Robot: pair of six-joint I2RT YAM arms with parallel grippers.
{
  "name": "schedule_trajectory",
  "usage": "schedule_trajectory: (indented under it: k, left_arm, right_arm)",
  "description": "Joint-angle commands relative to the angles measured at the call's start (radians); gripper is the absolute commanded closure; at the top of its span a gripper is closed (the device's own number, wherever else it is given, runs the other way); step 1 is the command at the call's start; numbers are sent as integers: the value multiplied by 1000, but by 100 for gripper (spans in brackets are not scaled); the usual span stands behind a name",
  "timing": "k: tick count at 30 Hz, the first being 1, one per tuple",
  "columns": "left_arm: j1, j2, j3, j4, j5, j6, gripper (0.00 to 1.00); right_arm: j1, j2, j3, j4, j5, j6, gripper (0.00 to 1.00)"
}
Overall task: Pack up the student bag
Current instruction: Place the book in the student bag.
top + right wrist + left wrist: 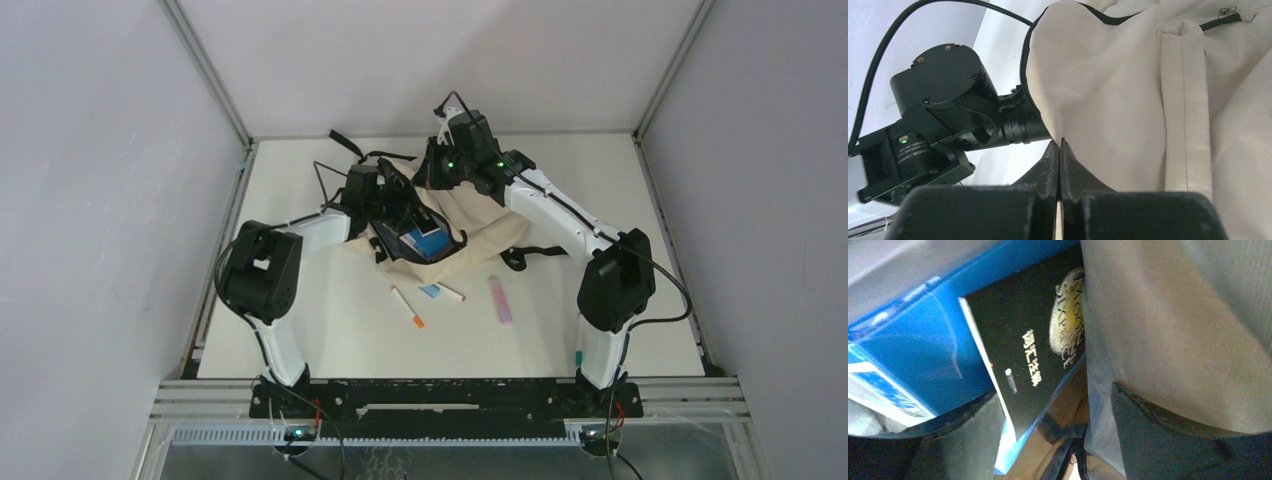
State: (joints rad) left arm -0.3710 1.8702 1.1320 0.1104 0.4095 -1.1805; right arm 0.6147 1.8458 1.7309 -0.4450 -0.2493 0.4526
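Right gripper (1060,150) is pinched shut on the bag's (1108,100) edge, and the left gripper (1055,405) sits inside it, fingers spread around a book (1023,340).

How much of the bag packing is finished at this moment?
Done: a blue notebook sits in the mouth of the student bag, the left gripper open over it. In hand: the right gripper pinches the bag's fabric. Left: two pens, a pink stick and a small blue piece lie on the table.
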Motion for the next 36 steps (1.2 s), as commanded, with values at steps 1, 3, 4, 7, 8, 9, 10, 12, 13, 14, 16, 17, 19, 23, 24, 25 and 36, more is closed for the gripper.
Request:
schedule_trajectory:
  k: [1, 3, 4, 7, 8, 9, 10, 12, 13, 14, 16, 17, 19, 23, 24, 25, 36]
  left_arm:
    - [-13, -92, 33, -100, 48, 99, 16]
    - [-13, -118, 34, -159, 41, 135, 15]
    - [-13, -129, 37, -176, 41, 146, 14]
    - [-13, -148, 56, -234, 39, 188, 1]
    - [-13, -154, 66, -264, 29, 205, 0]
    - [-13, -157, 73, -295, 21, 219, 0]
    - [-13, -157, 78, -311, 18, 230, 0]
    - [-11, -160, 84, -331, 31, 245, 0]
    - [-10, -164, 82, -340, 37, 250, 0]
    - [-10, -175, 76, -345, 42, 259, 0]
    - [-6, -219, 31, -356, 57, 270, 0]
    - [-2, -250, 3, -358, 65, 269, 0]
    - [7, -323, -69, -361, 71, 263, 0]
    - [27, -473, -178, -409, 60, 278, 2]
    - [33, -505, -200, -428, 53, 286, 4]
    - [40, -540, -221, -452, 41, 295, 5]
    - [287, -1105, -495, -487, -109, 147, 7]
  right_arm:
    - [-5, -38, 33, 44, -9, 13, 100]
    - [-7, -36, 33, 42, -4, 10, 100]
    - [-8, -35, 32, 40, -3, 9, 100]
    - [-10, -31, 29, 42, 2, 11, 100]
    - [-12, -30, 27, 44, 2, 11, 100]
    - [-12, -29, 26, 46, 2, 12, 100]
    - [-12, -28, 25, 47, 2, 14, 100]
    - [-12, -27, 24, 52, 1, 17, 100]
    - [-12, -26, 24, 53, 1, 18, 100]
    - [-12, -26, 22, 56, 0, 20, 100]
    - [-13, -27, 21, 55, -3, 20, 100]
    - [-12, -28, 18, 54, -6, 19, 100]
    - [-12, -36, 13, 57, -8, 15, 100]
    - [-13, -35, 4, 64, -15, 12, 100]
    - [-12, -32, 4, 66, -20, 14, 100]
    - [-11, -28, 4, 66, -25, 15, 100]
    - [149, 197, 184, -99, -166, -91, 44]
